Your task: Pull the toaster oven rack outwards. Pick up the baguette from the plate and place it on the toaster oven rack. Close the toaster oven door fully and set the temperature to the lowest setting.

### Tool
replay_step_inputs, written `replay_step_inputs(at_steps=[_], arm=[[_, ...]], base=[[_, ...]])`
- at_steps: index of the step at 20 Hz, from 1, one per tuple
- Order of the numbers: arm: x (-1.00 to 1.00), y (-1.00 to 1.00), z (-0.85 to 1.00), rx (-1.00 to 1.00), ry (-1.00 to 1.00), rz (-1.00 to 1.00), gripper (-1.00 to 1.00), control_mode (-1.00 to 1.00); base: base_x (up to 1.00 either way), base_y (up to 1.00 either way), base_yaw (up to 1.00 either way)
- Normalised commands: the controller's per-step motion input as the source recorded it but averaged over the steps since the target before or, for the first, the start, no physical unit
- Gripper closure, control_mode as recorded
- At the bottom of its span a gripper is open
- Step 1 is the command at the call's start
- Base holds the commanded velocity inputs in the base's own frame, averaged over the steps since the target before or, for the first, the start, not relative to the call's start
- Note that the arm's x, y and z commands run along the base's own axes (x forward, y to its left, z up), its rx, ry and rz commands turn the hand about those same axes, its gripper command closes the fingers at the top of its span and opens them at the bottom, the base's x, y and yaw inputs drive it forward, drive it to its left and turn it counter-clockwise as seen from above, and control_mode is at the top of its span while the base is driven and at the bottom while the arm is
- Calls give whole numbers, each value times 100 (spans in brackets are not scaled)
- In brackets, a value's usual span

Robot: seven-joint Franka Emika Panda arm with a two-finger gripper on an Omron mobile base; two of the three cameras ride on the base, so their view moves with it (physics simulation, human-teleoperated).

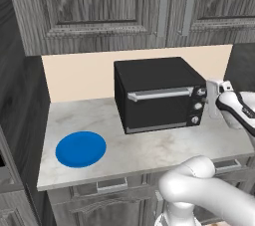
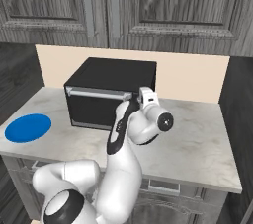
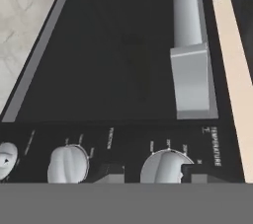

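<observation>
The black toaster oven (image 1: 154, 73) (image 2: 113, 75) stands on the counter with the toaster oven door (image 1: 157, 110) (image 3: 108, 45) shut and its silver handle (image 3: 188, 20) along the top edge. My gripper (image 1: 205, 95) (image 2: 133, 101) (image 3: 152, 172) is at the knob column on the oven's right side. In the hand view its dark fingertips (image 3: 195, 171) straddle the knob (image 3: 165, 166) labelled temperature, with a small gap on one side. The blue plate (image 1: 80, 149) (image 2: 28, 128) lies bare on the counter left of the oven. The baguette and the toaster oven rack are hidden.
Two more silver knobs (image 3: 69, 164) sit beside the temperature knob. Grey wall cabinets (image 1: 99, 1) hang above the oven, and a dark wall panel (image 1: 20, 95) bounds the marble counter (image 1: 149, 150) on the left. Drawer fronts (image 1: 112, 185) run below the counter edge.
</observation>
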Motion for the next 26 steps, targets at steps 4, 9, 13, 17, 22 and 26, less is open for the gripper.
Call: replay_step_inputs(at_steps=[4, 9, 13, 17, 22, 26], arm=[[0, -7, -21, -8, 9, -1, 100, -100], [7, 0, -10, -18, 3, -19, 100, -100], [11, 2, -11, -16, 0, -24, 100, -100], [0, 0, 0, 0, 0, 0, 100, -100], [0, 0, 0, 0, 0, 0, 100, -100], [3, 0, 0, 0, 0, -8, 100, -100]], base=[[0, 0, 0], [0, 0, 0], [0, 0, 0], [0, 0, 0], [0, 0, 0], [0, 0, 0]])
